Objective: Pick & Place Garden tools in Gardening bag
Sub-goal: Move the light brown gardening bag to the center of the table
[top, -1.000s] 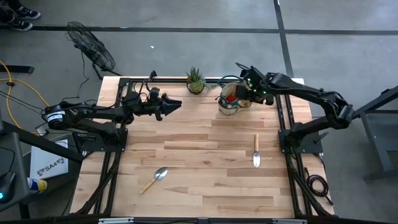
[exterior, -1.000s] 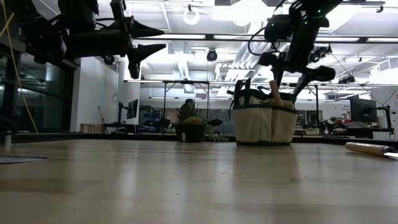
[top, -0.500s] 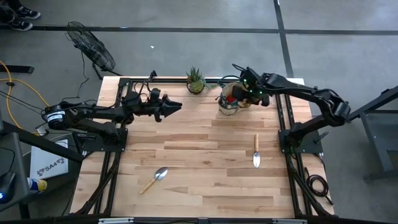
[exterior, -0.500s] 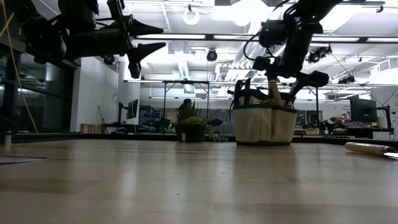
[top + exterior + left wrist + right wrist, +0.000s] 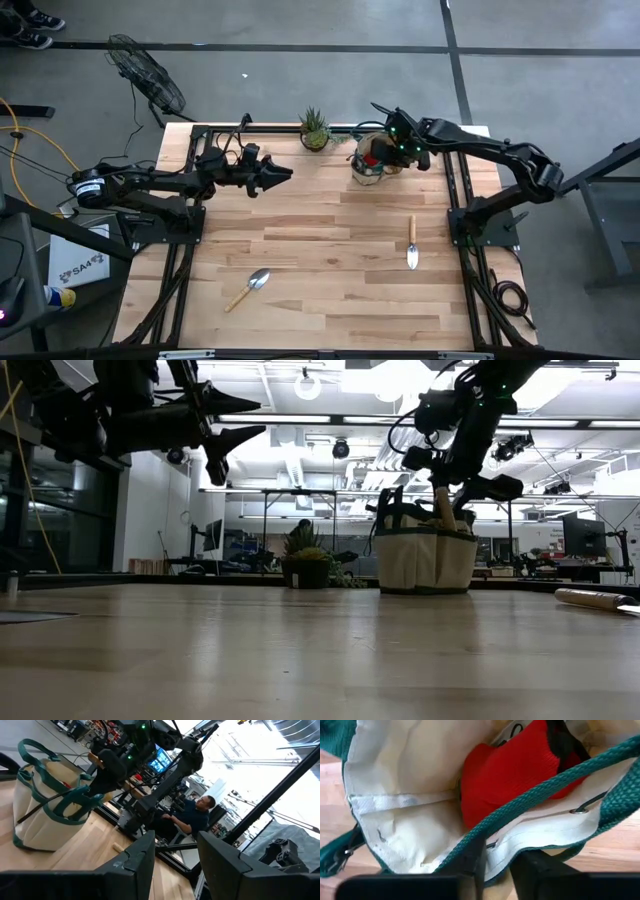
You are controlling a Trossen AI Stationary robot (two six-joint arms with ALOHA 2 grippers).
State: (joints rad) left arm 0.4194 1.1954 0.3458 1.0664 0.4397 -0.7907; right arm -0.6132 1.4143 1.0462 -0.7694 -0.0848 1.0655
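The tan gardening bag (image 5: 366,170) with green loop handles stands upright on its base at the table's far right (image 5: 425,560). Inside lies a red glove (image 5: 510,775), and a wooden handle (image 5: 441,508) sticks up out of it. My right gripper (image 5: 497,860) hangs over the bag's mouth, pointing down, its fingers open by a narrow gap. My left gripper (image 5: 288,173) hovers open, high over the far left of the table. Two wooden-handled trowels lie flat on the table, one near the front left (image 5: 247,290), one at the right (image 5: 411,243). My right gripper hangs just above the bag's rim. The bag's green loop handle (image 5: 540,795) runs up to one fingertip (image 5: 472,857). I cannot tell whether they touch. The bag's rim shows between the fingers.
A spiky green potted plant (image 5: 314,130) stands at the far edge, left of the bag. The wide middle of the wooden table (image 5: 320,230) lies bare. Beyond the table a person (image 5: 192,817) sits in the room.
My right gripper has shifted a little toward the table's left over the bag's mouth, and its fingers have drawn closer together. The bag and the trowels have stayed where they were.
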